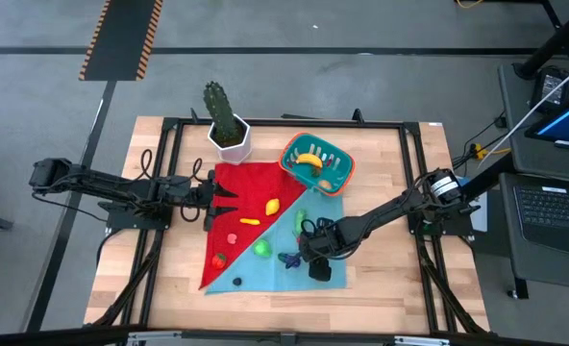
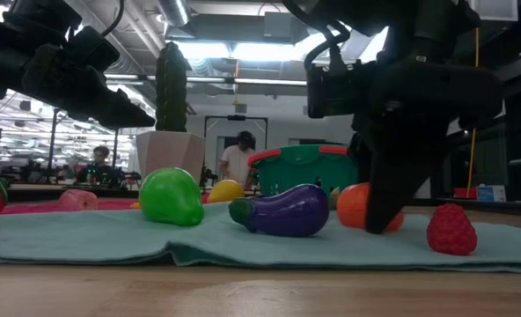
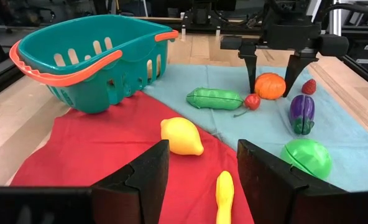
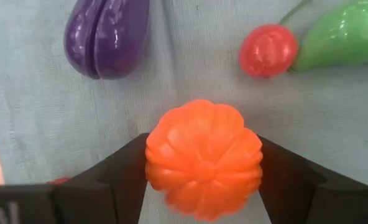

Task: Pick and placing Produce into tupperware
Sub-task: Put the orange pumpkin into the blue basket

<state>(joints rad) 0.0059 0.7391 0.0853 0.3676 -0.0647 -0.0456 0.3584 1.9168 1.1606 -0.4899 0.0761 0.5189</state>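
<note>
Produce lies scattered over a red cloth (image 1: 251,197) and a light blue cloth (image 1: 284,274) on the wooden worktop (image 1: 400,279). Going from left across: the left gripper (image 1: 210,197) waits at the red cloth's left edge, its fingers (image 3: 140,174) apart and empty, with a lemon (image 3: 181,136) and a small yellow piece (image 3: 224,193) just ahead of it. Behind the cloths stands a cactus (image 1: 221,109) in its white pot. Near the middle lie a green pear-like piece (image 2: 171,195), a long green vegetable (image 3: 214,98), a small red cherry-like piece (image 4: 268,50) and a purple eggplant (image 2: 287,210). Up toward the back right sits the teal tupperware (image 1: 340,179), already holding a yellow piece.

Farther right, the right gripper (image 4: 202,174) is down on the blue cloth, straddling an orange pumpkin (image 4: 202,158). Its fingers sit on either side, at or nearly at the ribbed flanks; I cannot tell whether they are gripping it yet. A red berry (image 2: 451,229) lies just beyond.

The step in hand looks like the grasp on the pumpkin. To do it well, the fingers should close squarely across the widest part, since the rounded, glossy ribs could squirt out of an off-centre pinch. Lift straight up to clear the eggplant and cherry, then carry back over the orange rim before releasing.
</note>
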